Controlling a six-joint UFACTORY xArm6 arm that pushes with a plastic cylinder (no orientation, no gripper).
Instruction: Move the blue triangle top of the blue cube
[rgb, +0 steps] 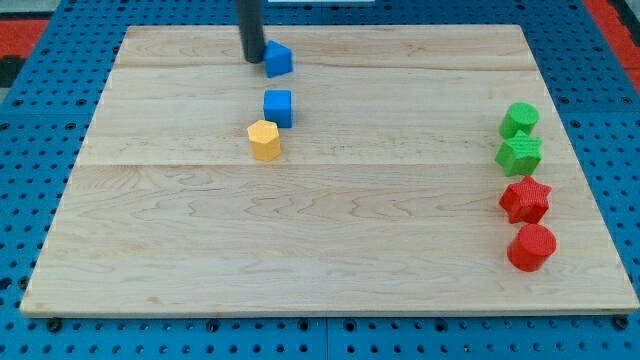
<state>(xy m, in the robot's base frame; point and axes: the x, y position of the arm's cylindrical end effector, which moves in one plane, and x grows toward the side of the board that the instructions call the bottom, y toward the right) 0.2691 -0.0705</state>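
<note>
The blue triangle (279, 60) lies near the view's top, left of centre, on the wooden board (330, 240). The blue cube (278, 107) sits just below it, a short gap apart. My tip (253, 58) is the lower end of a dark rod that comes down from the view's top. It stands right against the blue triangle's left side, above and slightly left of the blue cube.
A yellow hexagonal block (265, 140) touches the blue cube's lower left. At the view's right stand a green round block (519, 120), a green star (520, 155), a red star (525, 200) and a red cylinder (531, 247) in a column.
</note>
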